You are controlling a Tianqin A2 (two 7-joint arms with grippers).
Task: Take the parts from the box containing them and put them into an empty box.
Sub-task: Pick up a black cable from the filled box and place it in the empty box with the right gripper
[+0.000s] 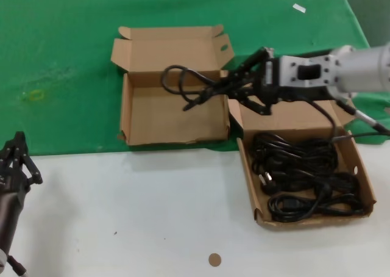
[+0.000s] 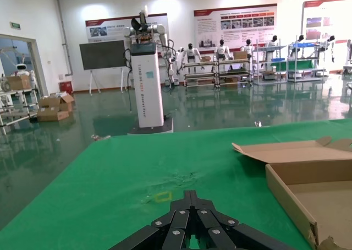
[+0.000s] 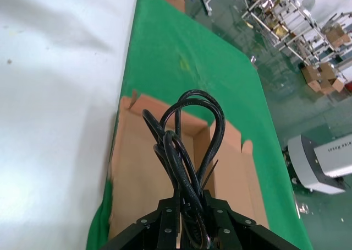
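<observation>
Left hand [image 1: 17, 158]: parked low at the near left edge of the desk [image 1: 140, 210], well apart from both boxes; its fingers [image 2: 190, 219] meet at the tips, closed on nothing.

Empty box [image 1: 173, 109]: lies on the green cloth [image 1: 61, 63], left of the other box, lid hinged open at the far side; nothing rests on its floor.

Carried part [image 1: 189, 85]: a bundled black cable, hanging in the air above the far right part of the empty box, its loops reaching toward the robot's left.

Cable's long axis: runs roughly left to right, in line with the right arm's reach, loops leading and the gripped end trailing.

Right hand [image 1: 241, 82]: clamped shut on the cable bundle, just above the gap where the two boxes' far corners come together; the wrist view shows the loops [image 3: 190, 134] sticking out past its tips with the empty box's floor beneath.

Box containing them [image 1: 362, 167]: to the right of the empty box, partly on the white desk, with a heap of black cables [image 1: 304, 173] left in it.

Deciding relation: the open floor of the empty box lies left of and below the right hand, so I judge the move ahead is a short carry leftward, then down and release. The right arm is far nearer than the left.
</observation>
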